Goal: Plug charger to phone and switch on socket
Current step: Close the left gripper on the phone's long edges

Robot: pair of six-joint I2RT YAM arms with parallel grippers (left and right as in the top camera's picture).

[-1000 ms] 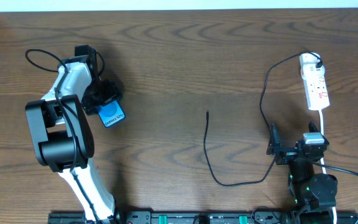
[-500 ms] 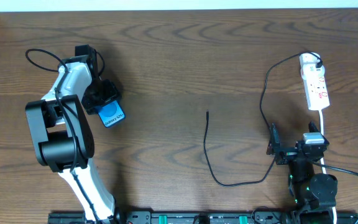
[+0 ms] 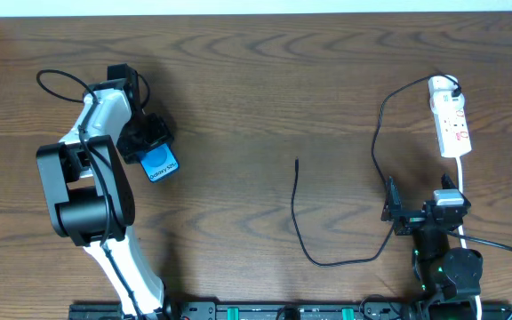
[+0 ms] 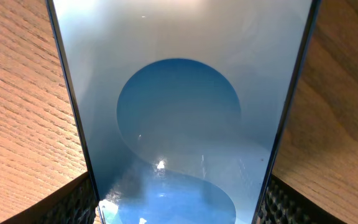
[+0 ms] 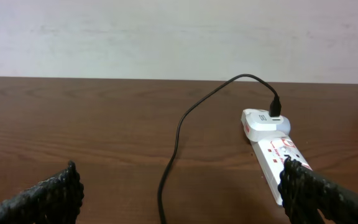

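Note:
The phone (image 3: 159, 163) lies on the table at the left, with its blue screen up. My left gripper (image 3: 146, 140) is shut on its far end. In the left wrist view the phone (image 4: 179, 112) fills the space between the fingers (image 4: 73, 202), which press on its two black edges. The charger (image 3: 294, 204) is a thin black cable running from the socket (image 3: 450, 120) at the far right to a free tip (image 3: 296, 162) at mid table. My right gripper (image 3: 425, 209) is open and empty, below the socket. In the right wrist view the socket (image 5: 278, 152) and charger (image 5: 176, 137) lie ahead.
The white cord (image 3: 461, 178) runs from the socket down past my right arm. A black robot cable (image 3: 56, 84) loops at the far left. A black rail (image 3: 265, 311) lines the table's front edge.

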